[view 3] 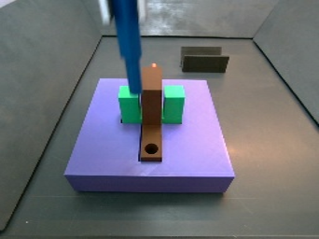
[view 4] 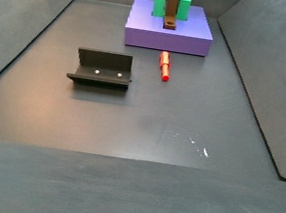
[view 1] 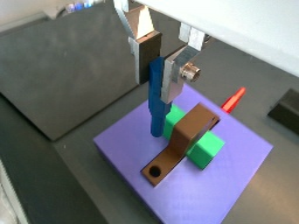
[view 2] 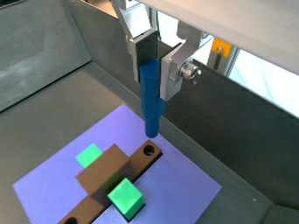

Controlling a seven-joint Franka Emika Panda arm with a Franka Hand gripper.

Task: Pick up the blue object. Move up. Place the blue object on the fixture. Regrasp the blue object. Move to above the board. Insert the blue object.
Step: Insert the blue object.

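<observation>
My gripper (view 1: 160, 86) is shut on the upper end of the blue object (view 1: 156, 105), a bright-blue peg that hangs upright from the fingers; both also show in a wrist view, the gripper (view 2: 156, 77) and the peg (view 2: 149, 101). The peg hangs above the lavender board (view 1: 128, 179), near the brown bar (view 1: 187, 138) and clear of its round hole (view 2: 149, 150). In a side view the peg (view 3: 129, 42) comes down from the frame's top over the board (view 3: 149, 163), near a green block (view 3: 129, 105); only the gripper's fingertips are in frame. The dark fixture (view 4: 101, 69) stands empty on the floor.
A small red piece (view 4: 164, 65) lies on the floor between the fixture and the board (view 4: 189, 43). Two green blocks (view 2: 89, 156) (view 2: 126, 198) flank the brown bar (view 3: 151, 112). Grey walls enclose the floor on all sides.
</observation>
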